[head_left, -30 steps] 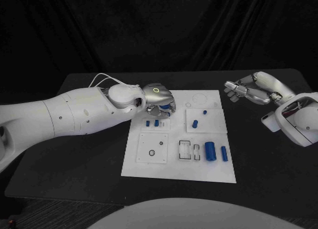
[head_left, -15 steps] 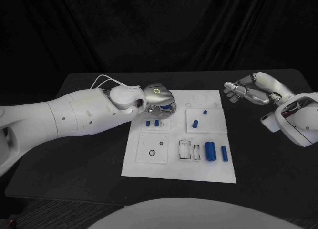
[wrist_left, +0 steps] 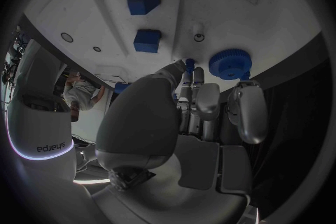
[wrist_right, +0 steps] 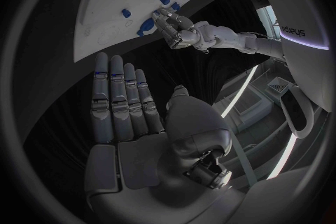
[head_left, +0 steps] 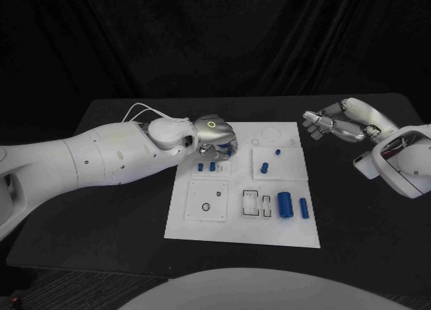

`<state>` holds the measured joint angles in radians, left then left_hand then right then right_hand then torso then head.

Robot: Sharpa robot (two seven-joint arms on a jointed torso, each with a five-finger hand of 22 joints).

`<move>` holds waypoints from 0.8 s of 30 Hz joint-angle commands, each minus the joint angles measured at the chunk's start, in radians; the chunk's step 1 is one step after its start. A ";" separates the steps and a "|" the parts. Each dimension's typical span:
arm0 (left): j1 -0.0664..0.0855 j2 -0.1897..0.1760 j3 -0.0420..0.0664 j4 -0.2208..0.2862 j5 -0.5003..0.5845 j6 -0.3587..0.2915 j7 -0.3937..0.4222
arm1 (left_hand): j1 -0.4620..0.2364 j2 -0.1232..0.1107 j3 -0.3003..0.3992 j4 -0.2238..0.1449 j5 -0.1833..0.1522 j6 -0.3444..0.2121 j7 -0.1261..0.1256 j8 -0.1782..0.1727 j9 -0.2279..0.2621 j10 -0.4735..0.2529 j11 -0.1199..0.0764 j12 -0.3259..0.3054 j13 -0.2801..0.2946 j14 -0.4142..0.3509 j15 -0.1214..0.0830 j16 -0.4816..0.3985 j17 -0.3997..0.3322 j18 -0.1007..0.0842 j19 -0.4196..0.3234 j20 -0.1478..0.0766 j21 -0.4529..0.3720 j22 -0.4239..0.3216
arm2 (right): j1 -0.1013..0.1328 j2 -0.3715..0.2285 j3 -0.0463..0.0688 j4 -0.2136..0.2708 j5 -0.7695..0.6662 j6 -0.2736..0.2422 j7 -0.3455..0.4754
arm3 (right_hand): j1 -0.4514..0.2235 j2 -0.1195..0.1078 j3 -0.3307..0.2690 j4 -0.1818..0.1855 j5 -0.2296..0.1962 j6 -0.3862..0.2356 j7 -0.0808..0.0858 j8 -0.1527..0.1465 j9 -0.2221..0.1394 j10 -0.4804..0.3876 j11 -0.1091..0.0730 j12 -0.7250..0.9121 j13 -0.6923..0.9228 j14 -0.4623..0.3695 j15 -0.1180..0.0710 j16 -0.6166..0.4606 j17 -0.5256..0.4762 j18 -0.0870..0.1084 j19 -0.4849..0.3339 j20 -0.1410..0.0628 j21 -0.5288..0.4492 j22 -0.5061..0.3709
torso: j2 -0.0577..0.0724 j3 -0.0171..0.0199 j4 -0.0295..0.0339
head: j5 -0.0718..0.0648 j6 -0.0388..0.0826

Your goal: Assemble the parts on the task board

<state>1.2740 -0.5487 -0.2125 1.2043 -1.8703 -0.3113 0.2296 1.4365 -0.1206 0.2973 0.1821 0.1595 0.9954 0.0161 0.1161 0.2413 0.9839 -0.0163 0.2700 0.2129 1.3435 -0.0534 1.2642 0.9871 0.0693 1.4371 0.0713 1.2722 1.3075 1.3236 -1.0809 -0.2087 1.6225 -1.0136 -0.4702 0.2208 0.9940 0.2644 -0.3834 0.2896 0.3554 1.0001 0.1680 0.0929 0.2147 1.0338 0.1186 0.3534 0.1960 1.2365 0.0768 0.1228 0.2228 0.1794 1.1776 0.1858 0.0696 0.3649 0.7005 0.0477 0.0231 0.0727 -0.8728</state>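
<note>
The white task board lies in the middle of the black table. My left hand hovers over its far left corner. In the left wrist view its thumb and a finger pinch a small blue peg, and a blue gear sits right beside the fingertips. Two blue blocks stand in the board beyond them. My right hand hangs open past the board's far right edge, its fingers straight and holding nothing.
Other blue parts lie on the board: two short pegs, a piece, a thick cylinder and a slimmer one. Bare black table surrounds the board.
My left hand has turned a little over the board's far left corner, and a bit of blue now shows under its fingers. The right hand has stayed put.
</note>
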 commanded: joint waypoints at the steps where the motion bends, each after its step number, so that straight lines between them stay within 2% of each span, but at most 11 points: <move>1: -0.003 0.001 0.001 -0.002 -0.010 0.014 -0.001 | -0.012 0.000 0.003 0.003 -0.004 0.004 0.001 -0.006 -0.001 0.007 -0.001 -0.006 -0.001 -0.004 0.003 -0.007 -0.001 -0.003 -0.008 -0.001 -0.004 0.176 | -0.001 0.001 0.001 -0.001 -0.006 0.013 -0.027 | 0.005 0.005 0.006 0.000 0.006 0.009 0.001 0.006 0.001 0.007 0.001 0.005 -0.002 0.007 -0.001 -0.005 0.000 0.004 0.005 -0.001 0.005 -0.002 | 0.000 0.0000 0.0006 | -0.001 0.000; 4: -0.004 0.003 0.001 -0.004 -0.010 0.018 -0.001 | -0.021 -0.003 0.002 0.007 -0.017 -0.004 0.003 -0.013 -0.005 0.014 0.001 -0.014 -0.005 -0.003 0.003 -0.006 -0.003 -0.004 -0.006 -0.001 -0.003 0.176 | -0.001 0.002 0.001 -0.002 -0.006 0.017 -0.029 | 0.007 0.005 0.007 -0.001 0.006 0.009 0.001 0.006 0.001 0.007 0.001 0.005 -0.002 0.007 -0.001 -0.006 0.000 0.004 0.005 -0.001 0.005 -0.002 | 0.000 0.0002 0.0001 | 0.000 0.000; 10: -0.009 0.005 0.001 -0.008 -0.010 0.017 -0.001 | -0.021 -0.003 0.004 0.006 -0.016 -0.007 0.003 -0.016 -0.007 0.016 0.000 -0.018 -0.007 -0.003 0.003 -0.007 -0.005 -0.004 -0.006 -0.001 -0.003 0.176 | -0.001 0.003 0.001 -0.003 -0.006 0.027 -0.035 | 0.012 0.005 0.009 -0.002 0.010 0.010 0.001 0.007 0.001 0.008 0.000 0.006 -0.003 0.007 -0.001 -0.006 0.001 0.004 0.006 -0.001 0.005 -0.003 | 0.000 0.0002 -0.0003 | 0.000 0.000; 11: -0.010 0.005 0.001 -0.009 -0.010 0.016 -0.002 | -0.014 -0.001 0.010 0.000 -0.001 -0.001 0.004 -0.016 -0.007 0.025 0.000 -0.022 -0.010 -0.002 0.003 -0.006 -0.005 -0.005 -0.004 -0.001 -0.001 0.177 | -0.001 0.003 0.001 -0.003 -0.006 0.029 -0.036 | 0.012 0.005 0.009 -0.002 0.010 0.010 0.001 0.007 0.001 0.008 0.000 0.006 -0.003 0.007 -0.001 -0.006 0.001 0.004 0.006 -0.001 0.005 -0.003 | 0.000 0.0003 -0.0001 | -0.001 0.000; 16: -0.013 0.006 0.001 -0.011 -0.010 0.009 -0.003 | -0.006 -0.002 0.019 -0.009 0.017 0.004 0.005 -0.017 -0.008 0.035 -0.001 -0.030 -0.014 -0.001 0.003 -0.005 -0.007 -0.005 -0.003 -0.001 0.000 0.178 | -0.001 0.004 0.001 -0.004 -0.006 0.035 -0.040 | 0.015 0.005 0.010 -0.002 0.011 0.011 0.001 0.007 0.001 0.008 0.000 0.006 -0.003 0.008 -0.001 -0.007 0.001 0.004 0.006 -0.001 0.005 -0.004 | 0.000 -0.0003 0.0001 | 0.000 0.000; 17: -0.013 0.006 0.001 -0.011 -0.010 0.004 -0.004 | 0.000 -0.001 0.025 -0.015 0.029 0.007 0.007 -0.017 -0.009 0.040 0.001 -0.033 -0.016 0.000 0.003 -0.005 -0.008 -0.005 -0.002 -0.001 0.001 0.178 | -0.001 0.004 0.001 -0.004 -0.006 0.036 -0.040 | 0.015 0.005 0.010 -0.002 0.011 0.011 0.001 0.007 0.001 0.008 0.000 0.006 -0.003 0.008 -0.001 -0.007 0.001 0.004 0.006 -0.001 0.005 -0.004 | 0.000 -0.0001 -0.0001 | 0.000 0.000; 20: -0.014 0.005 0.001 -0.011 -0.010 -0.013 -0.006 | 0.013 0.009 0.038 -0.029 0.040 0.037 0.011 -0.004 -0.004 0.063 0.001 -0.034 -0.018 0.003 0.003 -0.003 -0.008 -0.007 0.002 -0.002 0.008 0.180 | -0.001 0.005 0.001 -0.004 -0.006 0.039 -0.043 | 0.017 0.006 0.010 -0.002 0.012 0.011 0.001 0.007 0.001 0.008 0.000 0.006 -0.003 0.008 -0.001 -0.007 0.001 0.004 0.006 -0.002 0.005 -0.004 | 0.000 0.0003 0.0000 | 0.000 0.000; 24: -0.015 0.003 0.001 -0.011 -0.010 -0.040 -0.010 | 0.028 0.021 0.049 -0.048 0.036 0.061 0.018 0.004 -0.001 0.096 0.004 -0.033 -0.020 0.012 0.003 0.004 -0.002 -0.007 0.005 -0.003 0.011 0.182 | -0.002 0.006 0.001 -0.005 -0.006 0.045 -0.047 | 0.019 0.007 0.011 -0.002 0.012 0.011 0.001 0.007 0.001 0.008 0.000 0.006 -0.003 0.008 -0.001 -0.007 0.001 0.004 0.006 -0.002 0.005 -0.005 | 0.000 0.0000 -0.0002 | 0.001 0.000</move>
<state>1.2625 -0.5447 -0.2116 1.1943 -1.8702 -0.3240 0.2212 1.4526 -0.1050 0.3457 0.1391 0.1973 1.0501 0.0344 0.1142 0.2384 1.0723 -0.0118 0.2380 0.1915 1.3473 -0.0496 1.2625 0.9810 0.0693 1.4371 0.0713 1.2822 1.3074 1.3235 -1.0756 -0.2087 1.6178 -1.0138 -0.4370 0.2020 1.0018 0.2722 -0.3788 0.2885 0.3633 1.0073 0.1679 0.0966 0.2147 1.0337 0.1187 0.3534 0.1940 1.2365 0.0768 0.1188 0.2228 0.1795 1.1775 0.1858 0.0696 0.3619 0.7006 0.0477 0.0229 0.0734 -0.8728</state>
